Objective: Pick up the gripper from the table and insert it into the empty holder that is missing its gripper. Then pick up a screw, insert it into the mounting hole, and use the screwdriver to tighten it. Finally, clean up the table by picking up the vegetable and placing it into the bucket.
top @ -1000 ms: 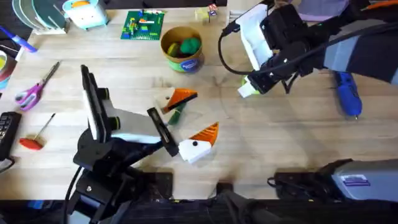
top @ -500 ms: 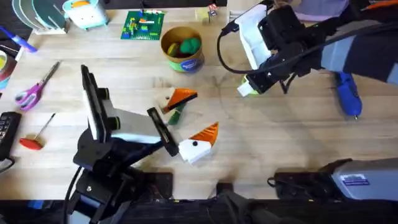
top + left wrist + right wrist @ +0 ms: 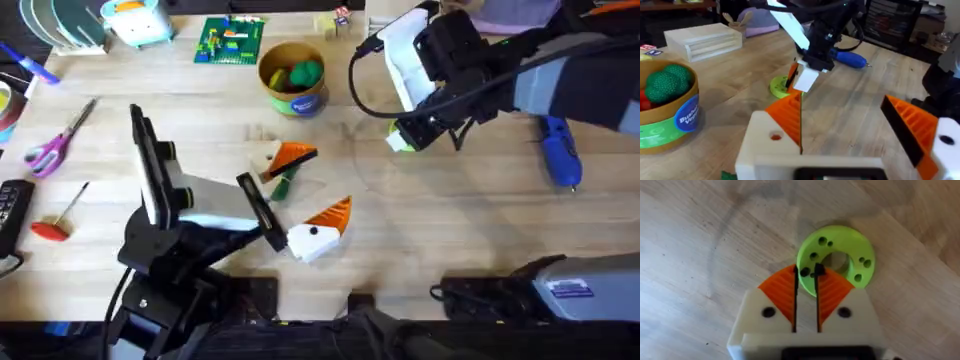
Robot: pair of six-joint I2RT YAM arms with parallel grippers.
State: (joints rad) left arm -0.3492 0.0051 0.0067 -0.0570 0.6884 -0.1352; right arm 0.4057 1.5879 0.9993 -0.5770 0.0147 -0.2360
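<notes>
A wooden table, seen from above. Toward the left, the left arm lies low, and its tool [image 3: 316, 184] is spread wide, white bases and orange ribbed tips well apart. The vegetable [image 3: 282, 186], a small dark green bundle, lies on the table just beside the farther orange tip. It looks ready to be scooped up for the clean-up step, though that step appears not yet begun.

Behind it, at the far side, stands the bucket [image 3: 301, 100], a yellow-tan tub already holding toy produce, within easy reach for the drop.

Right of centre, the right arm points down, its tool [image 3: 806, 277] narrowed to a slim gap, tips at the rim of a lime-green disc [image 3: 860, 245] full of small holes. I judge it is taking a screw there; whether it holds one I cannot tell.

Far right, the blue screwdriver [image 3: 558, 150] lies untouched.
</notes>
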